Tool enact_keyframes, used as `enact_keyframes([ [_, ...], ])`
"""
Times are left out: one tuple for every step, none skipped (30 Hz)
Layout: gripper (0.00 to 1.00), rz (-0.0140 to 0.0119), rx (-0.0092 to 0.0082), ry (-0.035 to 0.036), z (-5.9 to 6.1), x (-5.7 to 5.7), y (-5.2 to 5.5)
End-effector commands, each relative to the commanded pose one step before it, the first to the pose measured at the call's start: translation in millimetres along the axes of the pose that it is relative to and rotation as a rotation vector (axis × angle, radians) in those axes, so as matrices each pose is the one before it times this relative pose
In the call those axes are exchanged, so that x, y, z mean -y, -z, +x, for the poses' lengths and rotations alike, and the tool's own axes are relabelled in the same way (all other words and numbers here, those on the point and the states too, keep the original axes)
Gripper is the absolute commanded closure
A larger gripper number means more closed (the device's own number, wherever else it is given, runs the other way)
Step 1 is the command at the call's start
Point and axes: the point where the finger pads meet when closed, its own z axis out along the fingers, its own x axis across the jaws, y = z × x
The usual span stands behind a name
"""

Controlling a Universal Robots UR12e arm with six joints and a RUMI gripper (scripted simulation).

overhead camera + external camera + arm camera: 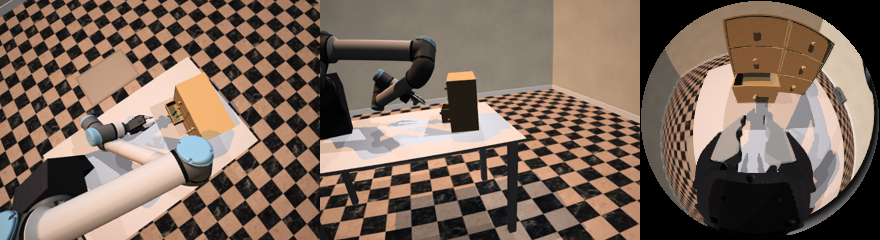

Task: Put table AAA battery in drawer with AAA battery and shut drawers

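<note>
The wooden chest (206,103) (464,105) (742,37) stands upright on the table. Its bottom left drawer (171,119) (445,116) (744,94) is pulled out; the others look shut. In the top view, a small green battery-like piece (178,115) and a dark one (174,112) lie inside this drawer, close together; their exact kinds are too small to tell. No battery shows on the visible table top. My gripper (153,120) (424,103) (754,115) is empty and partly open, its fingertips a narrow gap apart. It hangs above the table in front of the open drawer, not touching it.
The table (186,67) (498,129) bears the chest near its far end. Knobs stick out from the drawer fronts. The arm's elbow (195,151) (424,62) hangs high, near the chest in the top view. The dark robot base (64,173) stands at the other end.
</note>
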Motion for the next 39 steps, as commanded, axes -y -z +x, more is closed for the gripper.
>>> enact_keyframes([
  [0.8, 0.0006, 0.00038, -0.00009, -0.07, 0.45, 0.32],
  [0.8, 0.0, 0.0, 0.0, 0.0, 0.0, 0.0],
  [0.8, 0.0, 0.0, 0.0, 0.0, 0.0, 0.0],
  [0.8, 0.0, 0.0, 0.0, 0.0, 0.0, 0.0],
  [0.8, 0.0, 0.0, 0.0, 0.0, 0.0, 0.0],
  [0.8, 0.0, 0.0, 0.0, 0.0, 0.0, 0.0],
  [0.8, 0.0, 0.0, 0.0, 0.0, 0.0, 0.0],
  [0.8, 0.0, 0.0, 0.0, 0.0, 0.0, 0.0],
  [0.8, 0.0, 0.0, 0.0, 0.0, 0.0, 0.0],
  [0.8, 0.0, 0.0, 0.0, 0.0, 0.0, 0.0],
  [0.8, 0.0, 0.0, 0.0, 0.0, -0.01, -0.03],
  [0.8, 0.0, 0.0, 0.0, 0.0, -0.02, -0.07],
  [0.8, 0.0, 0.0, 0.0, 0.0, -0.03, -0.14],
  [0.8, 0.0, 0.0, 0.0, 0.0, -0.05, -0.22],
  [0.8, 0.0, 0.0, 0.0, 0.0, -0.07, -0.31],
  [0.8, 0.0, 0.0, 0.0, 0.0, -0.09, -0.42],
  [0.8, 0.0, 0.0, 0.0, 0.0, -0.12, -0.53],
  [0.8, 0.0, 0.0, 0.0, 0.0, -0.15, -0.66],
  [0.8, 0.0, 0.0, 0.0, 0.0, -0.18, -0.79],
  [0.8, 0.0, 0.0, 0.0, 0.0, -0.21, -0.93],
  [0.8, 0.0, 0.0, 0.0, 0.0, 0.0, 0.0],
  [0.8, 0.0, 0.0, 0.0, 0.0, 0.0, 0.0],
  [0.8, 0.0, 0.0, 0.0, 0.0, -0.25, -1.08],
  [0.8, 0.0, 0.0, 0.0, 0.0, -0.28, -1.24],
  [0.8, 0.0, 0.0, 0.0, 0.0, -0.32, -1.38],
  [0.8, 0.0, 0.0, 0.0, 0.0, -0.35, -1.53],
  [0.8, 0.0, 0.0, 0.0, 0.0, -0.39, -1.7],
  [0.8, 0.0, 0.0, 0.0, 0.0, -0.42, -1.84],
  [0.8, 0.0, 0.0, 0.0, 0.0, -0.46, -1.99],
  [0.8, 0.0, 0.0, 0.0, 0.0, -0.49, -2.14],
  [0.8, 0.0, 0.0, 0.0, 0.0, -0.52, -2.27],
  [0.8, 0.0, 0.0, 0.0, 0.0, -0.55, -2.43],
  [0.8, 0.0, 0.0, 0.0, 0.0, -0.58, -2.54],
  [0.8, 0.0, 0.0, 0.0, 0.0, -0.61, -2.68],
  [0.8, 0.0, 0.0, 0.0, 0.0, -0.64, -2.79],
  [0.8, 0.0, 0.0, 0.0, 0.0, -0.66, -2.9],
  [0.8, 0.0, 0.0, 0.0, 0.0, -0.69, -3.01],
  [0.8, 0.0, 0.0, 0.0, 0.0, 0.0, 0.0],
  [0.8, 0.0, 0.0, 0.0, 0.0, 0.0, 0.0],
])
